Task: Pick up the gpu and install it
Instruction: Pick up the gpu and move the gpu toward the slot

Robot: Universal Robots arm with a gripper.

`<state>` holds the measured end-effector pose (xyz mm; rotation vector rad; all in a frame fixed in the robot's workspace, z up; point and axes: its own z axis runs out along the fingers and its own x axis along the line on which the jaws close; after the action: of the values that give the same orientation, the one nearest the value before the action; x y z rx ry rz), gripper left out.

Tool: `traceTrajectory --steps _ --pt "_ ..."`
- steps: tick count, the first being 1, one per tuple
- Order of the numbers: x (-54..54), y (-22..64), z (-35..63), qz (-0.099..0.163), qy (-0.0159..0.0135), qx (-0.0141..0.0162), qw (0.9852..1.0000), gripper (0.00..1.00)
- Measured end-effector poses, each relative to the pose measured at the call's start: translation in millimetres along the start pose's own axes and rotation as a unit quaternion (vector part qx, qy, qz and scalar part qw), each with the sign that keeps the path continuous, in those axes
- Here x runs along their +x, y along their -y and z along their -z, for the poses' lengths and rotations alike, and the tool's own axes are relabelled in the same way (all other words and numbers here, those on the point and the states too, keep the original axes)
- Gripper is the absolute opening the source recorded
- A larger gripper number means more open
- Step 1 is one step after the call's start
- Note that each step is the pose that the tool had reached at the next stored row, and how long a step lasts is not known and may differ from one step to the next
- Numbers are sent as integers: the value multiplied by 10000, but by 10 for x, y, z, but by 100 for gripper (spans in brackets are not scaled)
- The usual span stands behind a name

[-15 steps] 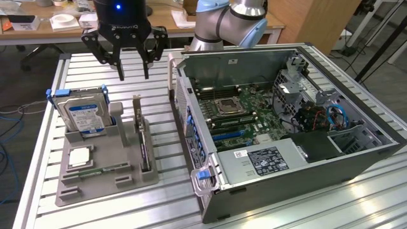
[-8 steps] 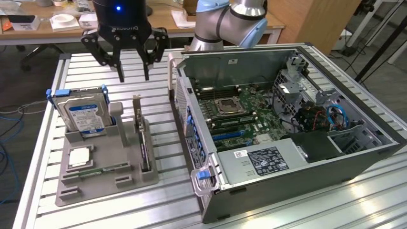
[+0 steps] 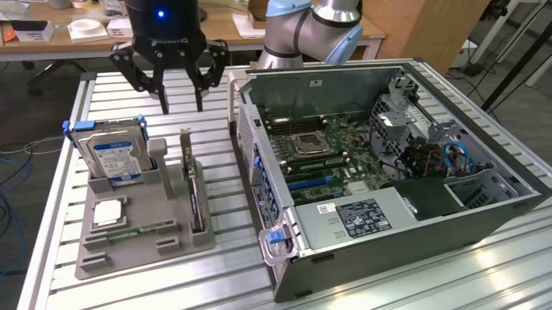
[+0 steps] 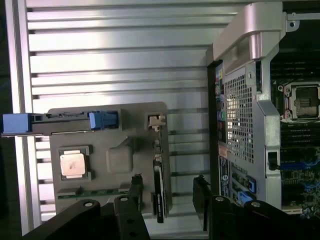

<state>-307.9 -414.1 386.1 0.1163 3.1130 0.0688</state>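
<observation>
Currently I am hovering the gripper over the far end of the grey tray, jaws spread wide and gripping nothing. The gpu is standing on edge in the tray's slot toward the exterior view's right, beside the open computer case. For a clean pick, I am judging that the fingers should be straddling the thin board squarely, clear of the hard drive.

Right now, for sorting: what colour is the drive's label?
Blue and white hard drive label, best in exterior view.
</observation>
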Motion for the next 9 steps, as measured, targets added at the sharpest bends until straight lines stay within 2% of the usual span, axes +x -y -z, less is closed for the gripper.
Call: traceTrajectory --steps 9 --pt "-6 82 3 0 0 0 10000 53"
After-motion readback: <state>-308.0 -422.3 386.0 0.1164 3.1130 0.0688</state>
